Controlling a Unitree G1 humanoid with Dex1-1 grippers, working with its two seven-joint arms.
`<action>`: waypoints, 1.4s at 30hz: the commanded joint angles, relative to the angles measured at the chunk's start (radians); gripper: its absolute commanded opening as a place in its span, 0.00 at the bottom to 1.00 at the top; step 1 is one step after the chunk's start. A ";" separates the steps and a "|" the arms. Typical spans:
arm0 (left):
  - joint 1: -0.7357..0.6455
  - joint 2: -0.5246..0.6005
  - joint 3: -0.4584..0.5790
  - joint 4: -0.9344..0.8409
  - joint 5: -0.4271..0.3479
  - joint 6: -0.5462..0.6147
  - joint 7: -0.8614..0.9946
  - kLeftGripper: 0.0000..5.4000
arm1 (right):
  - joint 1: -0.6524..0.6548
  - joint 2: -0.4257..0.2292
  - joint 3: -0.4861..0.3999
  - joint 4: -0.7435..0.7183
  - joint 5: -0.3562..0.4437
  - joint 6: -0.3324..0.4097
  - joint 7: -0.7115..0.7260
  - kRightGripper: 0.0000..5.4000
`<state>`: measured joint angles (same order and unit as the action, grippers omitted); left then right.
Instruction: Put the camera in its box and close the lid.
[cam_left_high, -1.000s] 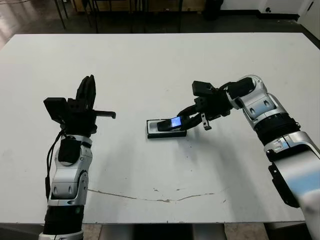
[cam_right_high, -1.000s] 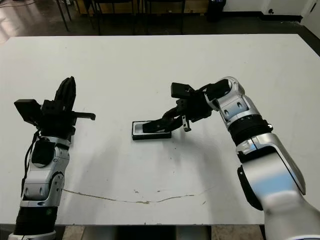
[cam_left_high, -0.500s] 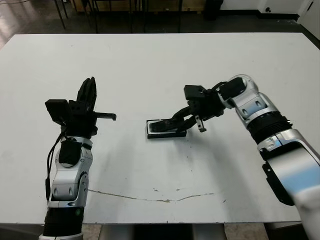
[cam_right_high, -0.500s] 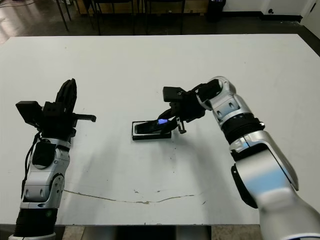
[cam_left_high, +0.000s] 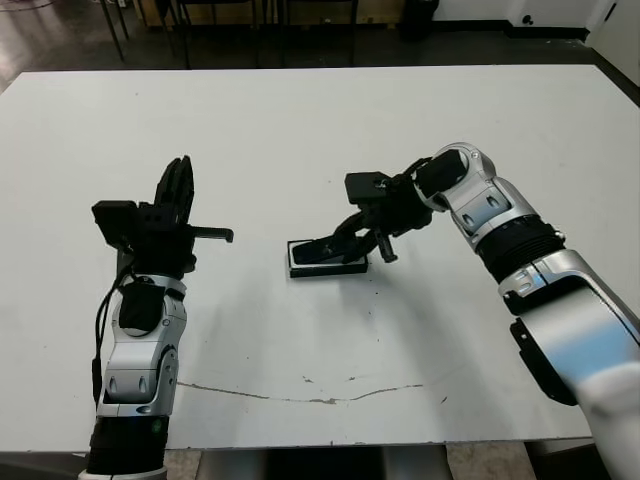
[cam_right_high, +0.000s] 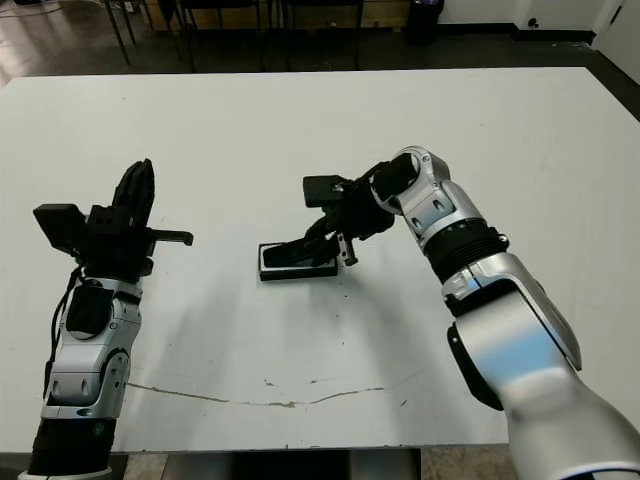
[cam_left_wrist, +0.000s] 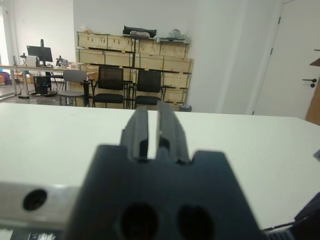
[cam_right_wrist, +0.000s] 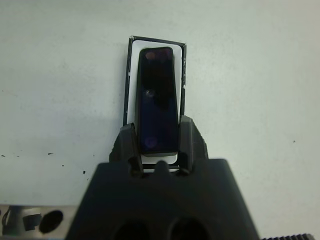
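While the right jaws (cam_right_wrist: 158, 146) grasp the near end of the camera (cam_right_wrist: 158, 98) between their two fingers, the arm has swung in toward the middle of the table (cam_left_high: 300, 130) over the last second, and the bar now lies lower and more nearly level over the box (cam_left_high: 327, 258). I judge the placing is almost done: the far end sits inside the white lining, and only release remains before the lid can be handled. No lid is visible in any view.

From the head views only the camera's near end is masked by the fingers. Both they and the right wrist view show the camera lined up lengthwise within the box's rim.

The left jaws (cam_left_high: 178, 190) are clenched and empty, raised well apart from the box.
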<state>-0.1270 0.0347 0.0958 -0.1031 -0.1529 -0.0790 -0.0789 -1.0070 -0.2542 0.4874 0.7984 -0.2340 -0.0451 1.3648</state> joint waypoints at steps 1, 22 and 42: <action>0.017 0.000 0.003 0.007 0.002 0.011 0.006 0.00 | 0.039 0.063 0.043 -0.014 -0.011 -0.011 -0.003 0.01; 0.018 0.002 0.002 0.009 0.007 0.007 0.006 0.00 | 0.025 -0.070 0.013 -0.118 0.022 -0.142 0.076 0.80; 0.064 0.029 0.043 -0.085 -0.036 0.023 -0.006 0.00 | 0.464 -0.073 -0.500 -0.668 0.311 0.162 -0.631 0.84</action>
<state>-0.0952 0.0429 0.1218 -0.1779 -0.1821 -0.0690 -0.0795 -0.6104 -0.3338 -0.0054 0.1640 0.0994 0.1418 0.7829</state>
